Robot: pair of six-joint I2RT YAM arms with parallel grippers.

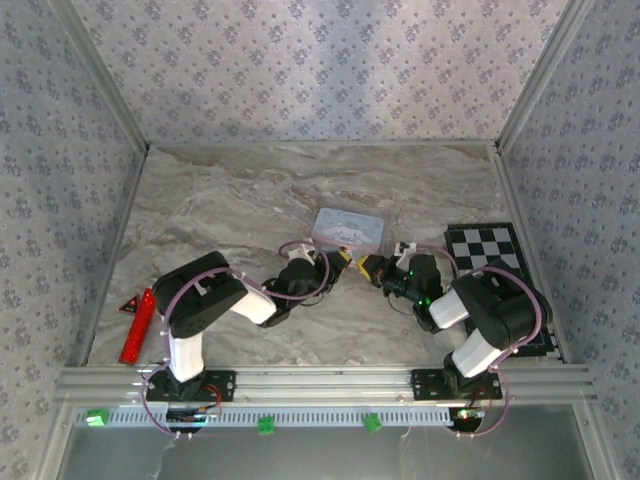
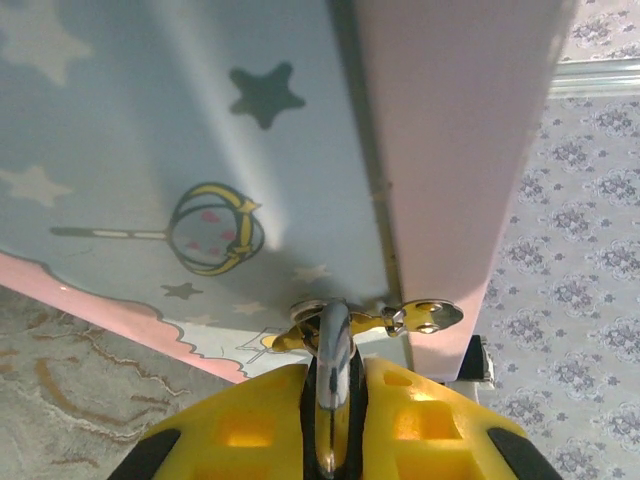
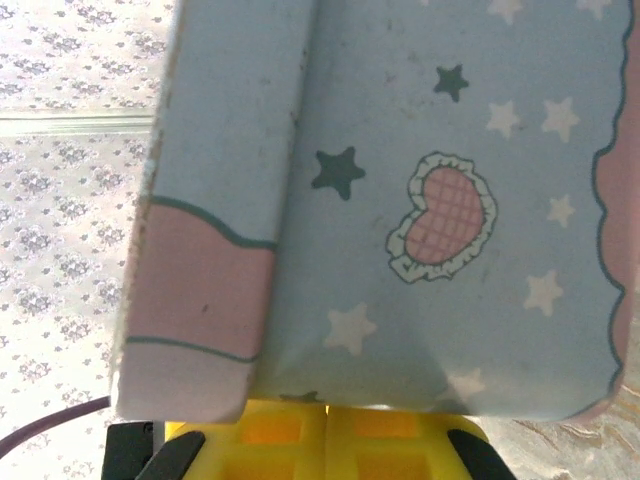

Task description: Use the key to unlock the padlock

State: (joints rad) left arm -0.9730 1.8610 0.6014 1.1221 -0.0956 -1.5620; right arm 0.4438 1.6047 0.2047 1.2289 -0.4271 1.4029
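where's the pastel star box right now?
Top view: the pastel star box sits mid-table, left of the checkered board, just beyond the right gripper and the left gripper, which pinches a metal loop at its edge.

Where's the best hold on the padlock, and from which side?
Probably its shackle, from the near side of the tin box: the loop sticks out of the hasp there, thin enough to sit between the left end effector's fingers.

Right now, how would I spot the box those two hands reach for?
Start from the marble table; near its middle lies the box. Unlike the checkerboard to its right and the red piece far left, it is pale blue with pink edging and stars.
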